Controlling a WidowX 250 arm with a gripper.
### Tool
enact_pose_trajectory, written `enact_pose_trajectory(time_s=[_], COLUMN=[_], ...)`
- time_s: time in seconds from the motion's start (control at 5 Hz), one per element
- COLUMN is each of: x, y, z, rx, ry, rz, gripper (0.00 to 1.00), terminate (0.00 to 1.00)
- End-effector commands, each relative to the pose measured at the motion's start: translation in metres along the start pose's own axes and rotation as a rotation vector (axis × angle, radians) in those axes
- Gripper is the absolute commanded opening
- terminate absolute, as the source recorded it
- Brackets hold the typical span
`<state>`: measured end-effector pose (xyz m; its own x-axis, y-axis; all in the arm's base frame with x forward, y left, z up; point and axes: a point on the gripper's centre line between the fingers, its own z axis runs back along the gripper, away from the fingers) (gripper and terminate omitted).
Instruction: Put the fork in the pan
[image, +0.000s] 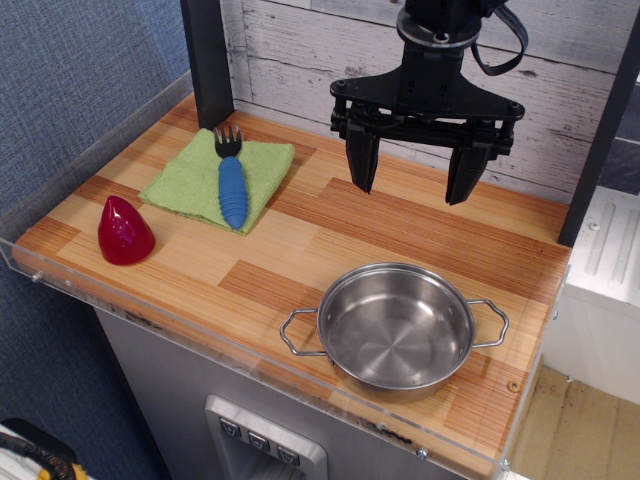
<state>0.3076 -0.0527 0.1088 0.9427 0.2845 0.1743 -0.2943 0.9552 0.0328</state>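
The fork (231, 178) has a ribbed bright-blue handle and dark tines pointing to the back. It lies on a green cloth (215, 180) at the back left of the wooden counter. The pan (395, 327), shiny steel with two wire loop handles, sits empty near the front right edge. My black gripper (413, 177) hangs open and empty above the counter at the back middle, to the right of the fork and behind the pan.
A red cone-shaped object (124, 232) stands at the front left. A clear plastic rim (90, 135) lines the counter's front and right edges. A dark post (208, 60) rises at the back left, against a white plank wall (300, 40).
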Motion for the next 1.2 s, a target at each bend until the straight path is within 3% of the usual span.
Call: enact_pose_trajectory(time_s=[0.0, 0.4, 1.0], x=[0.0, 0.012, 0.046], y=[0.0, 0.042, 0.124], z=[0.0, -0.004, -0.019], rx=[0.0, -0.002, 0.06], ry=[0.0, 0.008, -0.001], rz=[0.0, 0.136, 0.374], gripper=[1.0, 1.0, 1.0], terminate=[0.0, 0.0, 0.0])
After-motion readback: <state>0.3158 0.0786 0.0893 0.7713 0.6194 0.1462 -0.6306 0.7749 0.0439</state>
